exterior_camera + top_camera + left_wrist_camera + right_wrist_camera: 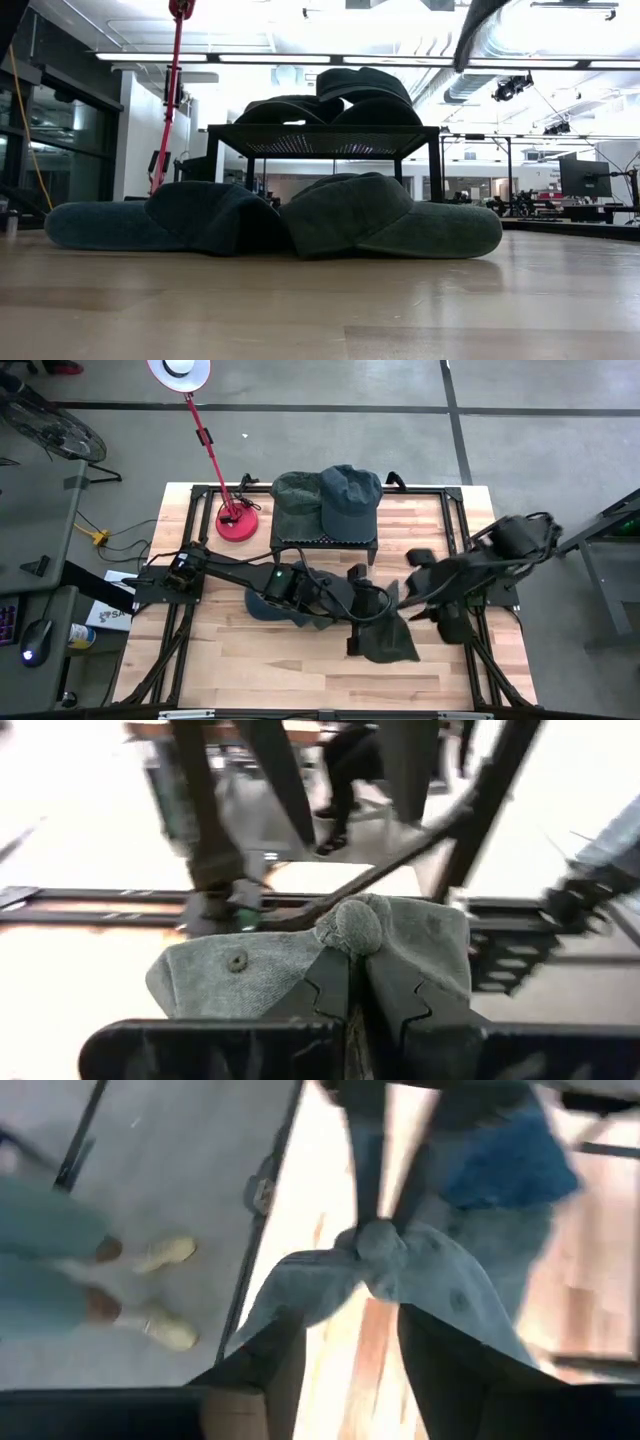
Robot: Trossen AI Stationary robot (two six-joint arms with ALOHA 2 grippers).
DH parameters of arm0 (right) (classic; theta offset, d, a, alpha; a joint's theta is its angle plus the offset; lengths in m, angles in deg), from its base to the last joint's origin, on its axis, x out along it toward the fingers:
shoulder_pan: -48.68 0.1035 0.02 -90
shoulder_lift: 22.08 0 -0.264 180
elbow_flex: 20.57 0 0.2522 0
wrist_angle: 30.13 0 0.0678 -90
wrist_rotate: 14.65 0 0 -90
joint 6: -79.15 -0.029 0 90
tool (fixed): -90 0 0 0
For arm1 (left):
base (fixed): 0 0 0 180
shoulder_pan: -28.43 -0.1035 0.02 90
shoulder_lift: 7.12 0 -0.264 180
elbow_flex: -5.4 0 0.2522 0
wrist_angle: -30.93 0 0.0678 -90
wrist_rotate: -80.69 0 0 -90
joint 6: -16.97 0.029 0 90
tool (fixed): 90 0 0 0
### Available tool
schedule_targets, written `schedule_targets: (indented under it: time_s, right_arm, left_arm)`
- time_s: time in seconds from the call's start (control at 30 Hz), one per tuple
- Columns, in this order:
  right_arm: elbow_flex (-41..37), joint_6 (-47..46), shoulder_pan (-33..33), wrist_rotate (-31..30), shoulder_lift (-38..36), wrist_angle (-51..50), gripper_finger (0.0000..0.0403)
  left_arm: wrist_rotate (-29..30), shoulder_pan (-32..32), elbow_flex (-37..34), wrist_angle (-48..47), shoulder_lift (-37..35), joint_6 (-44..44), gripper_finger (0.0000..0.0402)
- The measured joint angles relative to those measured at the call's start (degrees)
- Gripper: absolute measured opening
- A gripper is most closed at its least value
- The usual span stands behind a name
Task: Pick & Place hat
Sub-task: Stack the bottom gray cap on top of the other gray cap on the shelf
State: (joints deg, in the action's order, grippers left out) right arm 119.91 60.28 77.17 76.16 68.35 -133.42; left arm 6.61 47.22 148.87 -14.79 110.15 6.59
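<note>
Five hats showed: two on the black rack point(325, 540) at upper centre, two on the tabletop point(250, 660) below it, one held in the air by the left gripper. The left gripper point(372, 618) was clenched on the green hat point(388, 640) at lower centre. The right gripper point(428, 612) hovered alongside, fingers spread.

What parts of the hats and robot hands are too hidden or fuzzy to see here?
- High view: the dark blue hat on the table is mostly covered by the left arm.
- High view: the left gripper and right gripper blend into the dark green hat.
- Right wrist view: motion blur smears the hat fabric.
</note>
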Motion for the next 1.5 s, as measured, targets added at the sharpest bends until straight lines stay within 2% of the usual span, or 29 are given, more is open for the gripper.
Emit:
schedule_targets:
  time_s: [0.13, 0.3, 0.43, 0.63, 0.8, 0.93, 1.1, 1.23, 1.33, 1.5]
  right_arm:
    - [-0.02, -4.53, 0.00, -5.03, -4.20, -0.40, 0.0172]
    - [-0.02, -6.85, 0.00, -11.49, -9.69, -0.46, 0.0176]
    - [-0.02, -6.76, 0.00, -17.30, -13.16, -0.47, 0.0176]
    - [-0.02, -4.79, 0.00, -24.06, -16.45, -0.49, 0.0177]
    - [-0.04, -1.77, -0.02, -27.76, -17.38, -0.34, 0.0177]
    - [-0.04, -0.29, -0.02, -29.49, -17.36, -0.29, 0.0177]
    - [-0.07, -0.14, -0.02, -31.82, -16.97, -0.27, 0.0177]
    - [-0.11, -1.26, -0.01, -34.45, -16.68, -0.02, 0.0177]
    - [-0.11, -1.63, -0.01, -36.76, -16.30, 0.14, 0.0177]
    - [-0.11, -3.29, -0.02, -40.56, -15.77, 0.14, 0.0177]
  left_arm:
    - [7.99, 0.00, 0.06, -0.19, -0.09, -2.85, 0.0006]
    - [18.64, -0.03, 3.69, -3.13, -0.24, -6.21, 0.0006]
    - [26.12, -0.03, 4.91, -3.85, -0.90, -6.89, 0.0006]
    - [37.99, -0.53, 4.96, -6.00, -3.86, -12.56, 0.0006]
    - [47.14, -1.29, 5.27, -7.02, -6.77, -14.21, 0.0006]
    - [51.64, -2.13, 5.31, -8.06, -9.97, -14.11, 0.0006]
    - [53.96, -3.46, 5.27, -12.59, -14.27, -14.19, 0.0006]
    - [54.53, -5.30, 5.29, -19.24, -17.85, -19.30, 0.0005]
    - [50.28, -7.96, 5.29, -27.89, -20.26, -25.35, 0.0005]
    - [38.34, -14.63, 5.28, -44.14, -22.46, -37.40, 0.0005]
